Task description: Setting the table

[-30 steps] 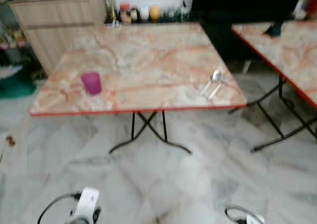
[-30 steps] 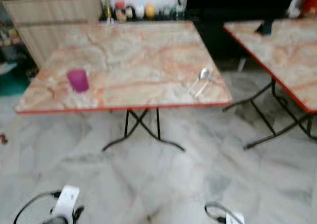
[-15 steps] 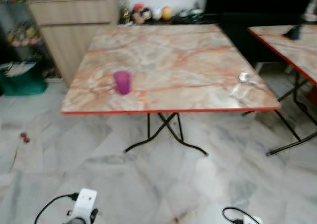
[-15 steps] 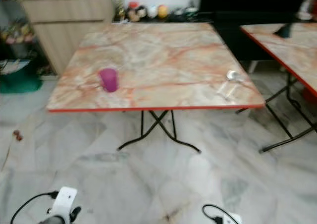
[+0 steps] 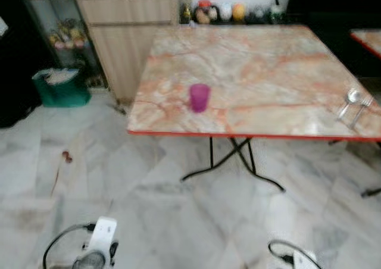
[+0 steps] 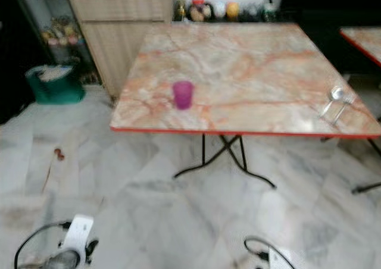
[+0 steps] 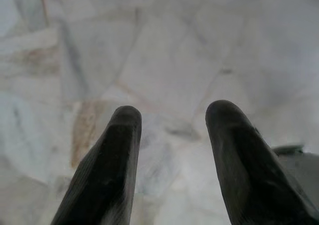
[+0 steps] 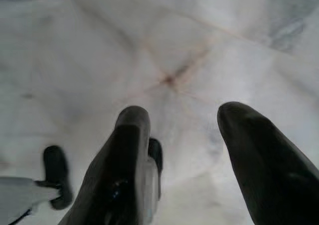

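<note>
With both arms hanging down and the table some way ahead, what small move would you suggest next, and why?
Probably a step to the left along the marble-patterned table. The purple cup and the cutlery lie beyond a stretch of floor, while the left gripper and right gripper hang open and empty over the tiles, so nothing seems within reach yet.

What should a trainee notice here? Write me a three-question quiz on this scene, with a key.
1. True or false: the purple cup stands upright on the marble-patterned table.
2. Where does the cutlery lie? A) beside the cup B) near the table's right edge, far from the cup C) on the floor
3. Fill in: the left gripper and the right gripper both hang low over the ____ with their fingers apart, holding nothing.

Key: 1 true; 2 B; 3 floor.
</note>
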Robot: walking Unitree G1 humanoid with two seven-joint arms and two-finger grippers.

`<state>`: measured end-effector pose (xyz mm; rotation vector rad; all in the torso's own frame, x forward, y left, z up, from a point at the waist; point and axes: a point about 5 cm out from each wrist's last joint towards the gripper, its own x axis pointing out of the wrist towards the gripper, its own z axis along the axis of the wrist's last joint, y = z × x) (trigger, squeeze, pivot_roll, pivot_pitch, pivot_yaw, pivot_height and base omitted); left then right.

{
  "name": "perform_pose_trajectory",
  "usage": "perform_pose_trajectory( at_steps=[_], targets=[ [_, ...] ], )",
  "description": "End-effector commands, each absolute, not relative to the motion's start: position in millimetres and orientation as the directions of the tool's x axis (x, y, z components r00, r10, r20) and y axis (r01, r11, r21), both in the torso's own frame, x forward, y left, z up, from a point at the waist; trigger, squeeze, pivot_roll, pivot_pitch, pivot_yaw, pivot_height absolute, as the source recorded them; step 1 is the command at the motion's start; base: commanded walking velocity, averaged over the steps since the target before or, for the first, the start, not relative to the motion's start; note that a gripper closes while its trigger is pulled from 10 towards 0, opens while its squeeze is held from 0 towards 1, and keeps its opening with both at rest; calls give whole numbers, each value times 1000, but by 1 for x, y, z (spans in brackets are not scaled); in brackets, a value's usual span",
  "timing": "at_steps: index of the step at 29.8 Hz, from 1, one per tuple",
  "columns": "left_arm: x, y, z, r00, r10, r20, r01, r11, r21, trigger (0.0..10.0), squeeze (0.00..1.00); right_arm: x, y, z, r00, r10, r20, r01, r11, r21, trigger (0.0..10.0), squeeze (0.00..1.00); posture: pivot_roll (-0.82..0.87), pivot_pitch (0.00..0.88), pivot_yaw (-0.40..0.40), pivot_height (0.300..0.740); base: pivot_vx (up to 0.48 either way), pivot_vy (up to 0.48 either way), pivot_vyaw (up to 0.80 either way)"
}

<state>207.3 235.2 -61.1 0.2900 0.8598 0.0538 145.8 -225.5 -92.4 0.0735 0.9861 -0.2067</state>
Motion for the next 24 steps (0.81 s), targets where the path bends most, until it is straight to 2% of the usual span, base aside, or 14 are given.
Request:
perform_pose_trajectory(
  at_steps=[1,5,22,24],
  targets=[
    [207,231,-63,646,161,-746,65,962,264,10000,0,142,-234,-92,527,-163,-834,225,973,-48,10000,0,94,0,2,740,0,315,0],
    [207,230,-63,645,160,-748,65,963,261,10000,0,143,-234,-92,531,-160,-832,215,975,-51,10000,0,91,0,2,740,0,314,0],
    [191,236,-71,602,183,-777,41,965,260,10000,0,143,-234,-91,536,-153,-830,204,978,-48,10000,0,94,0,-10,740,0,310,800],
    [189,235,-72,598,179,-781,49,965,259,10000,0,143,-233,-91,536,-151,-831,209,977,-43,10000,0,96,0,-12,740,0,0,0]
  ],
)
